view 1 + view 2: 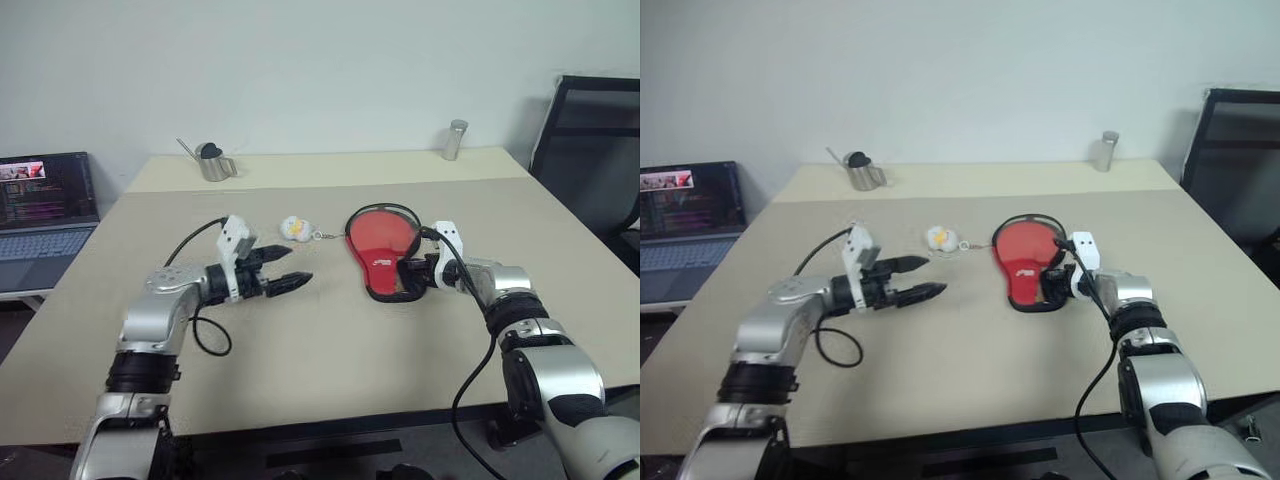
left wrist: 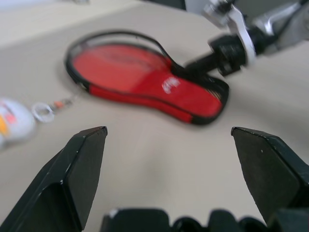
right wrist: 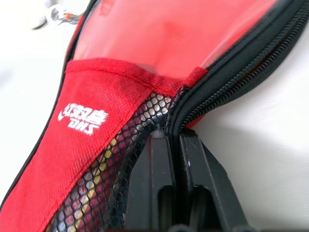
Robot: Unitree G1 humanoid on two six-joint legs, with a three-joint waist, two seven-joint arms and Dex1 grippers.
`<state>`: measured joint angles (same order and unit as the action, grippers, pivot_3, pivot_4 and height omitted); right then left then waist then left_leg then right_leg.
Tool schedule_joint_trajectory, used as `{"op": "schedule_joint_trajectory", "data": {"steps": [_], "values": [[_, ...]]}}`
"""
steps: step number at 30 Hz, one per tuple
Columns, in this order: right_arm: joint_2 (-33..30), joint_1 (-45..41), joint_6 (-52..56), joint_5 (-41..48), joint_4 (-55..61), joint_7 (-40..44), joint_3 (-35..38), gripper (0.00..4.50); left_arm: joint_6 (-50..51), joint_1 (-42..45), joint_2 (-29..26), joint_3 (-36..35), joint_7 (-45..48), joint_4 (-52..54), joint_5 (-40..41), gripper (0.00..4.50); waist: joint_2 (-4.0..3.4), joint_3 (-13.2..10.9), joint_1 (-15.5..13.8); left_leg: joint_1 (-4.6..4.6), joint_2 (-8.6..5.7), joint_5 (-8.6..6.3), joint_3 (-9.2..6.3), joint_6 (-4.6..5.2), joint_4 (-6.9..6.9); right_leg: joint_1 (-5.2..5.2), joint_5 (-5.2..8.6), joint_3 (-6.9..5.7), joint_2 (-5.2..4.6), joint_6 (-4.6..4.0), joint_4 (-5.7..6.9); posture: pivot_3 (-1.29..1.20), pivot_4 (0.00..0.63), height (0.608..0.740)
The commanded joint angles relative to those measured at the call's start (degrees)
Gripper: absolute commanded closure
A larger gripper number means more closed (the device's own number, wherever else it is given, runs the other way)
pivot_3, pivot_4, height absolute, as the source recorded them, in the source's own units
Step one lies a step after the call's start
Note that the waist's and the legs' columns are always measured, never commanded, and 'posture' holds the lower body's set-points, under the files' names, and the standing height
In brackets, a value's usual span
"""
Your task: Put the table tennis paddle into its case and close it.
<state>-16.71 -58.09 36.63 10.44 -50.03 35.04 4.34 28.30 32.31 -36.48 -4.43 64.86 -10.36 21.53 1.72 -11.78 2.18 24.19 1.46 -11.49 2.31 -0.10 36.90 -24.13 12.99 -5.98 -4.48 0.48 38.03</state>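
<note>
The broad beige counter [image 1: 330,350] carries the paddle-shaped red fabric case [image 1: 382,250] with black zipper edge, lying flat near its middle. The right end effector [image 1: 412,277] is pinched tight on the case's zipper edge at the narrow end. The left end effector [image 1: 290,268] hovers spread wide, apart from the case. A small white-and-yellow keychain charm [image 1: 293,228] lies just beside the case's round end.

Even soft light, left wrist view blurred
</note>
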Motion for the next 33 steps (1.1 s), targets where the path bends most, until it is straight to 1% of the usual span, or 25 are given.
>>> {"op": "schedule_joint_trajectory", "data": {"steps": [1,7,13,17,19,23,28,33], "values": [[2.3,2.7,6.9,2.9,11.0,2.2,-1.5,4.46,1.9,-3.0,-3.5,-1.3,3.2,5.8,3.0,0.0,-0.01,0.0,0.0,-0.04,0.08,-0.02,0.02,-0.03,0.0,0.0,0.0,0.05,0.11,-0.02,-0.01,0.0,0.15,0.74],[4.0,9.2,19.2,6.7,30.5,1.5,-3.8,4.46,5.5,-9.3,-6.5,-1.5,4.2,12.6,6.5,0.0,-0.02,0.0,-0.2,-0.14,0.29,-0.08,0.1,-0.11,-0.03,-0.04,0.06,0.23,0.32,-0.05,0.0,0.0,0.15,0.74],[6.9,14.2,26.2,9.0,41.9,-2.1,-4.8,4.46,7.8,-14.2,-8.7,-1.6,4.7,17.8,9.1,0.0,-0.02,0.0,-0.4,-0.15,0.28,-0.11,0.15,-0.15,-0.02,-0.05,0.11,0.29,0.33,0.03,-0.04,0.0,0.15,0.74],[8.9,19.7,32.5,10.6,51.8,-5.5,-5.3,4.46,8.2,-16.6,-10.5,-1.7,5.6,19.5,9.9,0.0,-0.01,0.0,-0.6,-0.14,0.28,-0.13,0.14,-0.18,-0.02,-0.06,0.12,0.28,0.32,0.03,-0.07,0.0,0.15,0.74],[9.7,22.3,35.8,11.2,56.2,-7.7,-4.6,4.46,8.2,-17.7,-11.3,-1.8,5.9,20.5,10.3,0.0,-0.02,0.0,-0.6,-0.14,0.28,-0.15,0.15,-0.21,-0.03,-0.06,0.13,0.3,0.32,0.02,-0.09,0.0,0.15,0.74],[12.3,28.1,43.9,11.8,66.2,-13.4,-0.3,4.46,8.2,-19.8,-12.5,-2.5,6.6,21.7,11.4,0.0,-0.02,0.0,-0.8,-0.12,0.3,-0.21,0.14,-0.29,-0.04,-0.07,0.15,0.27,0.32,0.0,-0.15,0.0,0.15,0.74],[15.9,33.3,53.0,12.6,77.2,-17.4,3.5,4.46,5.9,-20.7,-13.9,-2.3,8.8,20.7,11.0,0.0,-0.02,0.0,-1.2,-0.07,0.31,-0.26,0.11,-0.35,-0.04,-0.1,0.18,0.23,0.32,-0.03,-0.24,0.0,0.15,0.74],[19.1,36.2,55.9,12.9,82.2,-19.9,5.0,4.46,2.8,-20.1,-14.4,-1.6,10.8,17.1,9.7,0.0,-0.03,0.0,-1.3,-0.07,0.32,-0.3,0.08,-0.4,-0.06,-0.11,0.24,0.21,0.32,-0.12,-0.28,0.0,0.15,0.74]]}}
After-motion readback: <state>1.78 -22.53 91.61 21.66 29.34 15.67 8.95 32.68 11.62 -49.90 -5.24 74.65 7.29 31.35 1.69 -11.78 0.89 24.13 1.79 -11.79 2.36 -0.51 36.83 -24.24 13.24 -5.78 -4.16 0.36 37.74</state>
